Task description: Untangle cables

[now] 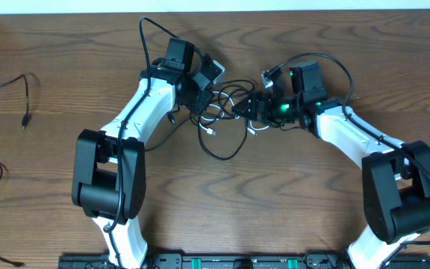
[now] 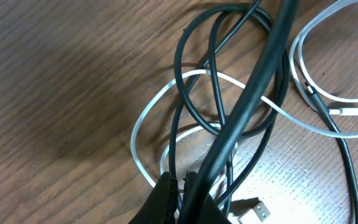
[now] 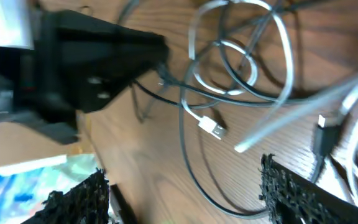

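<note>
Nearest me, the two arm bases sit at the front edge of the wooden table. Off to the left, well apart from everything else, lie two loose black cables. One runs off the table's left edge, so its full length is hidden. The other sits farther back and is also cut off at that edge.

Farther in, both arms reach toward the middle, where the tangled cables lie in a bunch between the two grippers. The left gripper is right over the bunch's left side. From its wrist view, the fingers are closed, and a black cable rises out of them, blurred because it is so close to the lens. Exactly where the pads bite is hidden at the frame's bottom edge. Behind it, a white cable loops through black loops flat on the wood, and a USB plug shows half cut off.

The right gripper is at the bunch's right side. Its fingers stand wide apart with cables on the table in view between them. That view is smeared. A small white plug is readable, but I cannot make out which strand crosses which. I cannot identify the blue-and-white patch at its lower left.
</note>
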Available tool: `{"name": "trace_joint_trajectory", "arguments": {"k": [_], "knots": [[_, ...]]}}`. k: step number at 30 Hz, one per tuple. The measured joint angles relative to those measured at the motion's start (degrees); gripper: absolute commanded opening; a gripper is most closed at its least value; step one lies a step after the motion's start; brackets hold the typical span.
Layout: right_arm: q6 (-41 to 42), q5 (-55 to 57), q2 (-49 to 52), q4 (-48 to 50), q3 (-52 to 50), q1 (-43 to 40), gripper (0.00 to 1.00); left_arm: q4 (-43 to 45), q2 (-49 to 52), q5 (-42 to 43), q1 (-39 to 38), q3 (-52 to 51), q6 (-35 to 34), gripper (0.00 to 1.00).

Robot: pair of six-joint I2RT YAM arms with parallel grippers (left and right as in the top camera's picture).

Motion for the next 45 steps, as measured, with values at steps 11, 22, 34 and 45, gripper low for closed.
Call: {"name": "trace_joint_trajectory", "arguments": {"k": [11,22,34,45], "knots": [[0.17,10.19,0.02,0.46,0.0,1.95,0.82,0.26,0.0,-0.04,0.11,0.0,0.02,0.08],[1.88,14.14,4.52,8.35,0.0,5.2,0.77,1.29,0.0,-0.04,0.11,0.0,0.0,0.08],[2.8,12.02,9.29,21.97,-0.17,5.4,0.01,1.53,0.0,-0.09,0.11,0.0,0.0,0.08],[0.63,-0.61,9.29,26.51,-0.17,3.48,0.01,1.53,0.0,-0.2,0.57,0.0,0.0,0.08]]}}
